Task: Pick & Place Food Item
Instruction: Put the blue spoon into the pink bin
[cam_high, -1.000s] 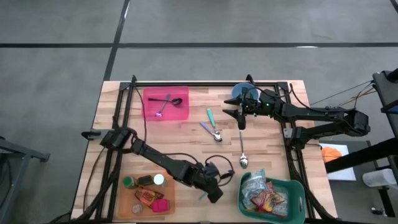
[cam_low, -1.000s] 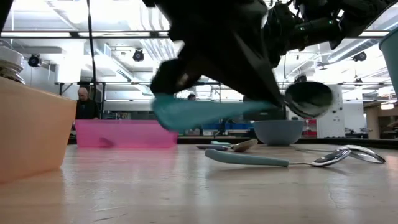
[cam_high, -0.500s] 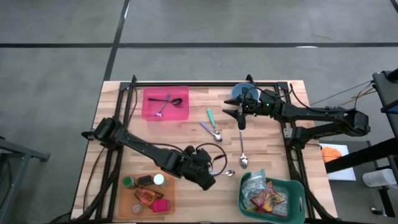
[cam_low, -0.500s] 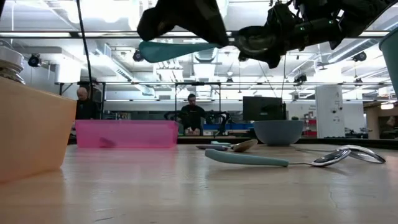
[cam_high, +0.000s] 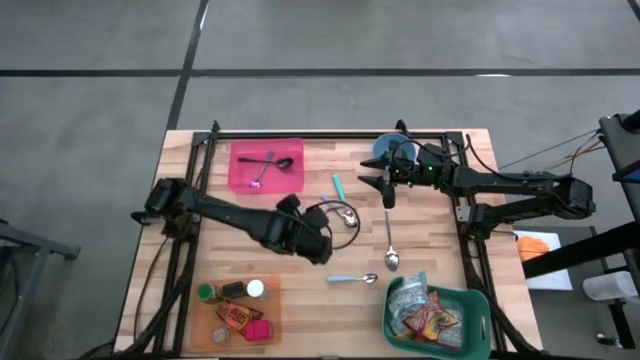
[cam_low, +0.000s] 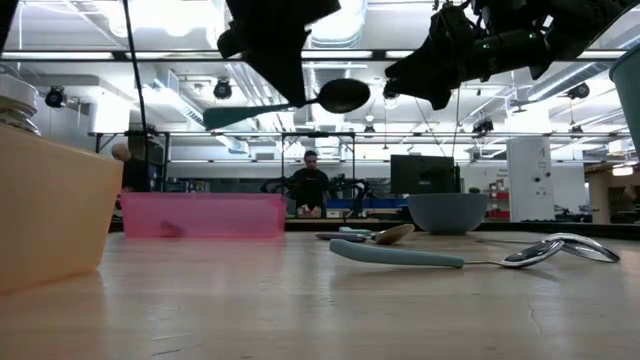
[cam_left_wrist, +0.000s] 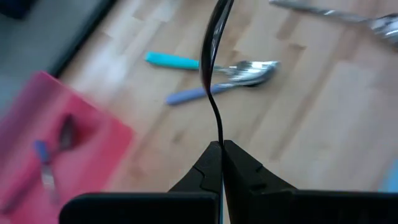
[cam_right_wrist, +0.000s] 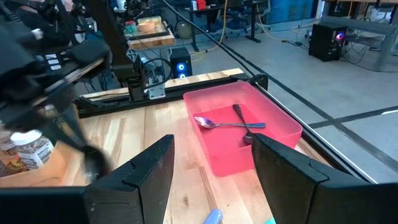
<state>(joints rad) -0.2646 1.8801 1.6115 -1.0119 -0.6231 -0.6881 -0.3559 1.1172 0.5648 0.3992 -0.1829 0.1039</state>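
Left claw (cam_high: 318, 243) pinches a dark metal spoon (cam_left_wrist: 213, 62); the translucent pink plastic bin (cam_high: 266, 168) lies toward 11 o'clock, nearest this arm

Overhead looks straight down, low sits at tabletop level — both share the pink tray (cam_high: 267, 168).

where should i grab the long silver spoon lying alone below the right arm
Grip the long silver spoon mid-handle, coming straight down with fingers across it. It lies flat, handle toward the right end effector, bowl toward the green basket, with bare table on both sides.
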